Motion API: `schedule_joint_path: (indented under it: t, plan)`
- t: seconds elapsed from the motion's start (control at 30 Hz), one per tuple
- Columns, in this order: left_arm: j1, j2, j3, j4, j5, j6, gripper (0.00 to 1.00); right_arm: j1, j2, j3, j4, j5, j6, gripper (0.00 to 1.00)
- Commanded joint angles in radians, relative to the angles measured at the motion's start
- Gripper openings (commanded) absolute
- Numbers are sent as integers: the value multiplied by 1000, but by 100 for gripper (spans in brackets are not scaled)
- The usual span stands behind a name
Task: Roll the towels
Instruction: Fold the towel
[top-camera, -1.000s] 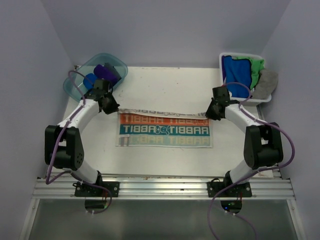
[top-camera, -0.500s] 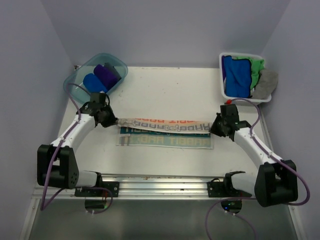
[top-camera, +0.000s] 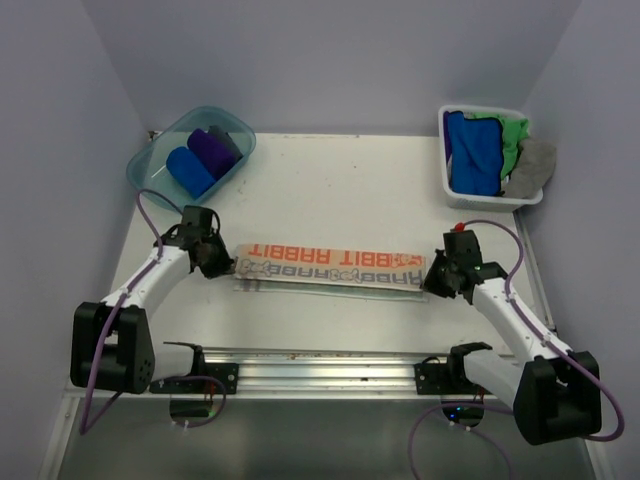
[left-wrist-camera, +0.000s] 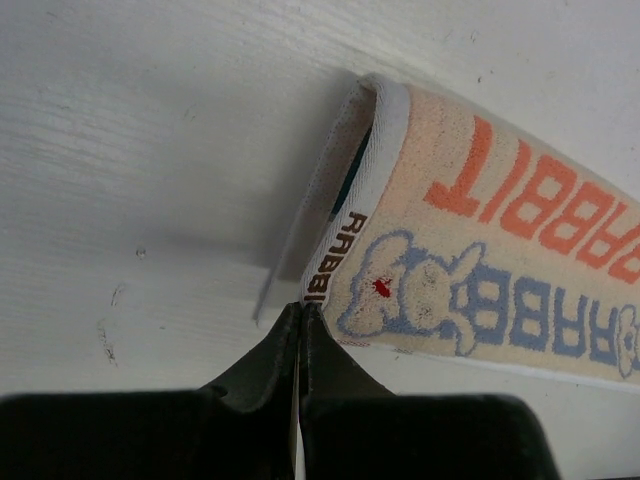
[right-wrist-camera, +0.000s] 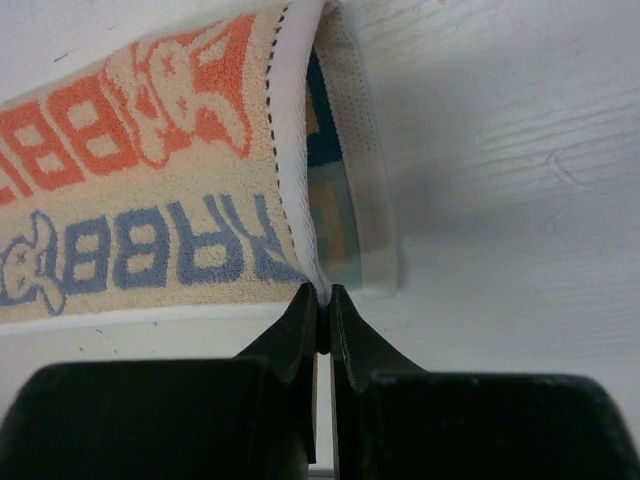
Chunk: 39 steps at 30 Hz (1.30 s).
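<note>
Cream towel (top-camera: 330, 268) lies folded lengthwise on the desk (top-camera: 340, 190), near edge. Left jaws are clamped on its left corner, right jaws on its right corner. Blue roll (top-camera: 188, 170) and purple roll (top-camera: 212, 150) sit in the tub (top-camera: 215, 112).

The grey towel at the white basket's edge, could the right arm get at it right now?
Probably not yet: the right pincer is shut on a corner of the rabbit towel. Nothing stands between it and the grey towel otherwise.

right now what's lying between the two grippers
The cream towel, folded over, spans the whole stretch from left gripper to right gripper, each pinching an end; the top view shows it.
</note>
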Motion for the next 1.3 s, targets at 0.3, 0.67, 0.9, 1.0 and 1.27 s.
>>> schedule_joint_path:
  t: [0.3, 0.67, 0.9, 1.0, 1.27]
  plan:
    - [7, -3, -42, 32, -19, -2, 0, -3, -21, -47, 13, -21, 16, 0]
    - [7, 39, -14, 1, 4, 9, 31, -3, 18, -44, 39, -11, 19, 38]
    - [5, -4, 93, -48, -16, 31, 53, -6, -33, 57, -16, 129, -7, 51]
    - [-10, -13, 118, -33, -19, 23, 52, -4, 11, 108, 7, 114, -16, 45]
    - [-183, 83, 193, 78, -29, -14, 47, -3, 186, 191, 137, 6, -10, 9]
